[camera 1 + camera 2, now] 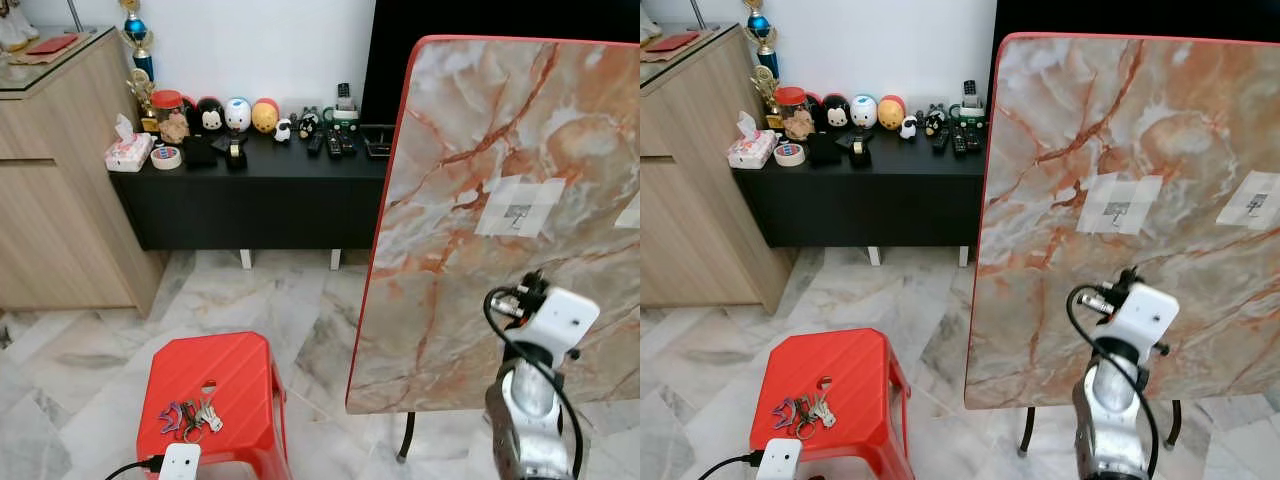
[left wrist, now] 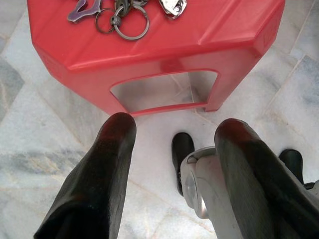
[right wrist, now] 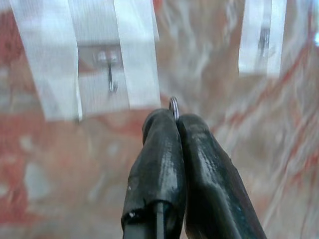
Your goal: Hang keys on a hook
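**Ring pinched at the board, bunch of keys on the stool**

The right claw (image 3: pixel 175 119) was up in front of the marble-patterned board (image 1: pixel 470 200), its two black fingers pressed together with a thin silver key ring (image 3: pixel 173 105) poking out edge-on from between the tips. Just beyond it, a small metal hook (image 3: pixel 110 74) hung on the board under strips of pale tape, apart from the ring. A second taped hook (image 3: pixel 264 37) sat further along the same board.

Down low, the left claw (image 2: pixel 172 134) was spread wide, empty, hovering above the marble floor (image 2: pixel 45 144) just short of the red plastic stool (image 1: pixel 215 395). On the stool's top lay a bunch of keys (image 1: pixel 192 418): silver keys, a purple-toned piece, and several plain rings fanned out flat near the front edge. Behind, a black desk (image 1: pixel 250 190) carried round toy figures and a tissue pack.
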`<state>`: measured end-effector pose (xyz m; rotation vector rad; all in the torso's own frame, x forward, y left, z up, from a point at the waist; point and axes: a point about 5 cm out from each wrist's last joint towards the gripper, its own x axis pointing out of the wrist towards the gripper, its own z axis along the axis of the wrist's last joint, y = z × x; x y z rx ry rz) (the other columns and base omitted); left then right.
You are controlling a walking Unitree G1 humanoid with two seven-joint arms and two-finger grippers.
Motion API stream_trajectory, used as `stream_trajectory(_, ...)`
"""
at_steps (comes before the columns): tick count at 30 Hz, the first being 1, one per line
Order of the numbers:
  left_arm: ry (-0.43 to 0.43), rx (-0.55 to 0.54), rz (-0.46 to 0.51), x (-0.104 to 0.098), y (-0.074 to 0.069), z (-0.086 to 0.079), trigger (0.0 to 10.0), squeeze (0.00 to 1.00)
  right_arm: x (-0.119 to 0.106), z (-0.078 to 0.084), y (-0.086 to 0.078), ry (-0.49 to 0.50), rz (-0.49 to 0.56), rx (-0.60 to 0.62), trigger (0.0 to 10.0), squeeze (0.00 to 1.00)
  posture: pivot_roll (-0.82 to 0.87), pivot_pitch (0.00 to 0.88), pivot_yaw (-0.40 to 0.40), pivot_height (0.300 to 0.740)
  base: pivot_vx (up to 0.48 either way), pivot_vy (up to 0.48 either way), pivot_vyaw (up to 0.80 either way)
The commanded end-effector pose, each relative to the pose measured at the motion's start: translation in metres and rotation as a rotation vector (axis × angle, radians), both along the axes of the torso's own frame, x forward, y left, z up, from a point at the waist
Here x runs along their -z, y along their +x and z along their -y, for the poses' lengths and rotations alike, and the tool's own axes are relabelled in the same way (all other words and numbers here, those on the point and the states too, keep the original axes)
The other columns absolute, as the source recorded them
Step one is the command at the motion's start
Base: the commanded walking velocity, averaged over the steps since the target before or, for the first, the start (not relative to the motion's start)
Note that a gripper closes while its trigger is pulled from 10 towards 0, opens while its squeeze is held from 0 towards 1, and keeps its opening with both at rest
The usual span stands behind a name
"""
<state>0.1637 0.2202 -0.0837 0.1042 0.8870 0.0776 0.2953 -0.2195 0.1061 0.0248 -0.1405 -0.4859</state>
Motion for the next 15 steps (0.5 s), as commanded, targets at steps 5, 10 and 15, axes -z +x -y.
stream_trajectory(5,-0.003,0.013,-0.018,0.001,0.0,0.003,10.0,0.0,-0.012,0.008,0.013,-0.037,0.012,0.066,10.0,0.0,-0.02,0.0,-0.055,0.74,0.0,0.0,0.0)
stream_trajectory(10,-0.003,0.009,-0.017,0.001,0.0,0.004,10.0,0.0,-0.017,0.008,0.023,-0.121,-0.008,0.093,10.0,0.0,-0.02,0.0,-0.055,0.74,0.0,0.0,0.0)
stream_trajectory(15,-0.002,0.006,-0.016,0.001,0.0,0.004,10.0,0.0,-0.027,0.009,0.033,-0.218,-0.023,0.103,10.0,0.0,-0.01,0.0,-0.055,0.74,0.0,0.0,0.0)
